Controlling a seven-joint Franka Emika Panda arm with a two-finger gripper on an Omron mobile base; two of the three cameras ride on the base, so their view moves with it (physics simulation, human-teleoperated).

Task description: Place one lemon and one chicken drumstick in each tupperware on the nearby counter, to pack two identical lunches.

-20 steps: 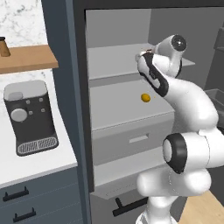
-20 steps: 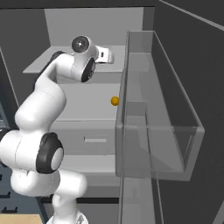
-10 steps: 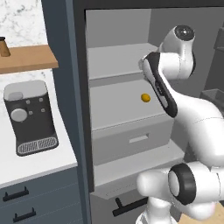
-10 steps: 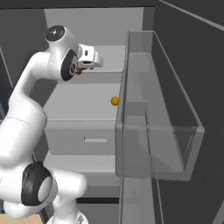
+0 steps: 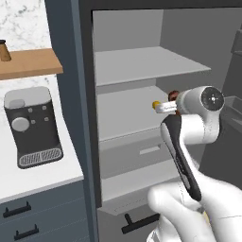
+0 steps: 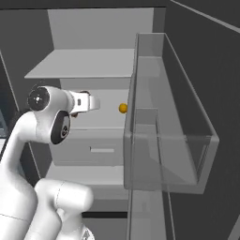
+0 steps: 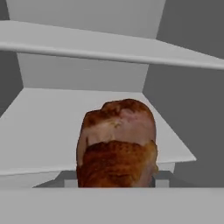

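Inside open fridge, gripper (image 6: pixel 84 101) clenched on chicken drumstick (image 7: pixel 117 144), lemon (image 6: pixel 123 108) still on the shelf (image 7: pixel 39 127), door bin (image 6: pixel 173 140) alongside.

Reddish-brown chicken drumstick (image 7: pixel 117 144) held; small lemon (image 6: pixel 123 108) on fridge shelf.

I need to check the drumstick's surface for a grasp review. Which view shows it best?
The hand view: the chicken drumstick is large and close there, its browned skin plain. Both base views give a dark sliver by the gripper.
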